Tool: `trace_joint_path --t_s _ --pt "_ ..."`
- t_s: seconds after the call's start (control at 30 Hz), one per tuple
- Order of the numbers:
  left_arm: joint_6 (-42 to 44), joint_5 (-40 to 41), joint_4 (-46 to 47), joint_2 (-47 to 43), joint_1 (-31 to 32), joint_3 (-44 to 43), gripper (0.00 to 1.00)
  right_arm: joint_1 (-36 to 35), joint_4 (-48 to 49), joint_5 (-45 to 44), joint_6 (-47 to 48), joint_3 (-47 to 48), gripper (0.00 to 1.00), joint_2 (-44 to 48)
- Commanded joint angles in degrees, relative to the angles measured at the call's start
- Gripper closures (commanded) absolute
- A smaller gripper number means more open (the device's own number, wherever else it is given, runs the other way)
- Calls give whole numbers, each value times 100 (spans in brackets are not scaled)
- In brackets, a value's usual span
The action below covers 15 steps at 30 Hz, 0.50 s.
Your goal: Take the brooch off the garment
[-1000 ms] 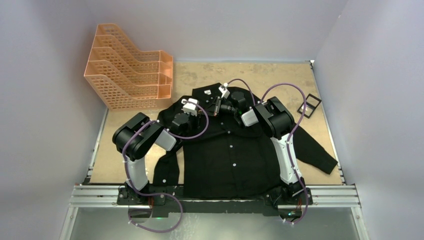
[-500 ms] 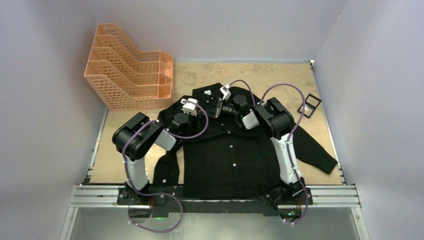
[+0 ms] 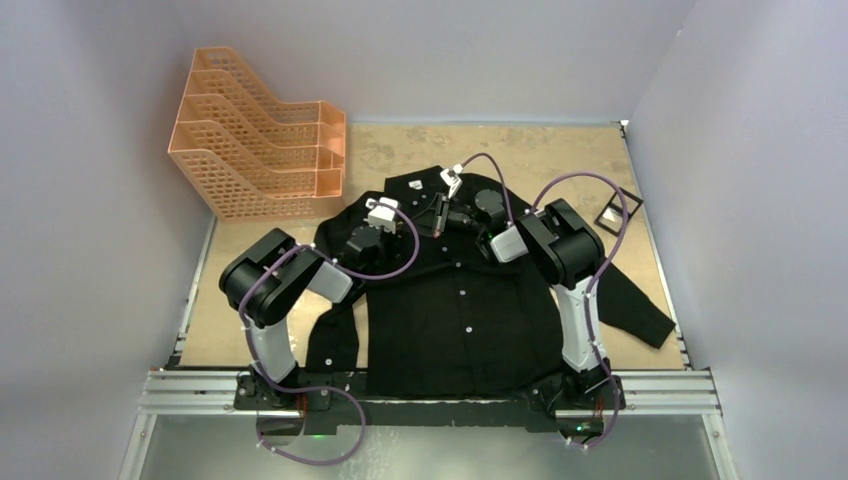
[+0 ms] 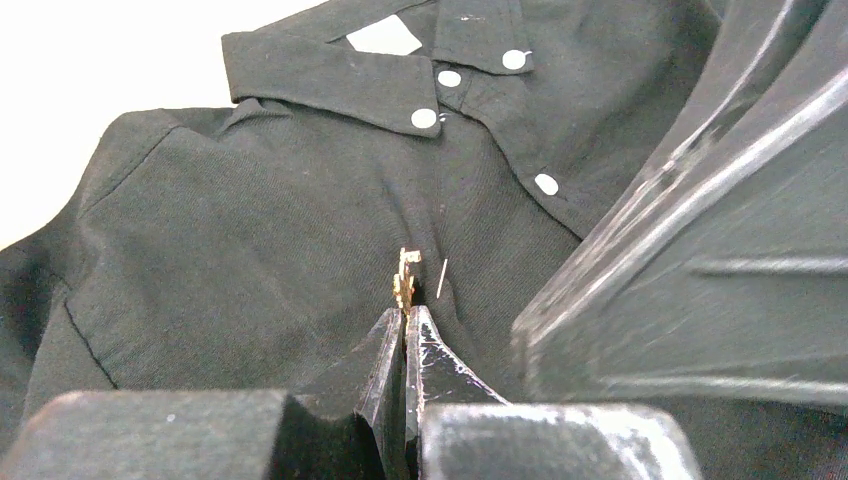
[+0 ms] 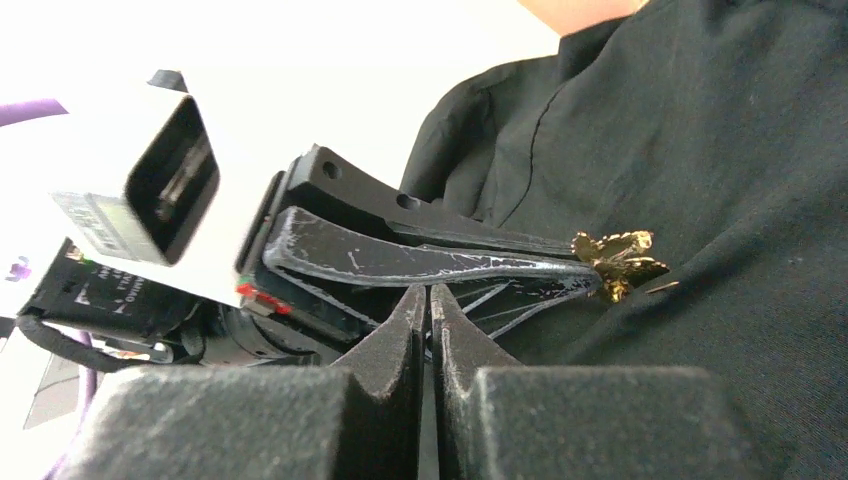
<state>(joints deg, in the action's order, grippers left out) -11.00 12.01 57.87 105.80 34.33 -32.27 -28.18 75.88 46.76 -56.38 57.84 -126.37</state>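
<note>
The black shirt [image 3: 460, 300] lies flat on the table, collar at the far end. The golden brooch [image 4: 405, 278] stands edge-on on the shirt's chest, and my left gripper [image 4: 405, 316] is shut on its lower edge. A thin pin [image 4: 441, 278] sticks out of the cloth just right of it. In the right wrist view the brooch [image 5: 618, 258] sits at the tips of the left fingers [image 5: 480, 262]. My right gripper [image 5: 428, 292] is shut with nothing showing between its jaws, close beside the left one and short of the brooch. In the top view both grippers meet over the chest below the collar.
An orange stacked file tray [image 3: 265, 145] stands at the back left. A small black frame [image 3: 618, 211] lies on the table at the right. The shirt's right sleeve [image 3: 635, 300] stretches toward the right edge. White buttons [image 4: 424, 118] and a white neck label [image 4: 384, 37] mark the collar.
My right arm has shifted a little right and to the front, its gripper drawing slightly away from the left one. The left gripper stays shut at the brooch, its elbow moved slightly left.
</note>
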Motion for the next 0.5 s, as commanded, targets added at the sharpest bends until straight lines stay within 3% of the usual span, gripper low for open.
trace_joint_path --t_s 0.0,0.23,0.47 --pt "205 187 -144 -271 72 -118 100 206 164 -39 126 -221 91 437" --pt "427 454 -488 -417 165 -205 100 347 -952 -540 777 -268 89 706" --pt "709 746 -906 -503 276 -332 100 346 -1276 -689 936 -222 89 662"
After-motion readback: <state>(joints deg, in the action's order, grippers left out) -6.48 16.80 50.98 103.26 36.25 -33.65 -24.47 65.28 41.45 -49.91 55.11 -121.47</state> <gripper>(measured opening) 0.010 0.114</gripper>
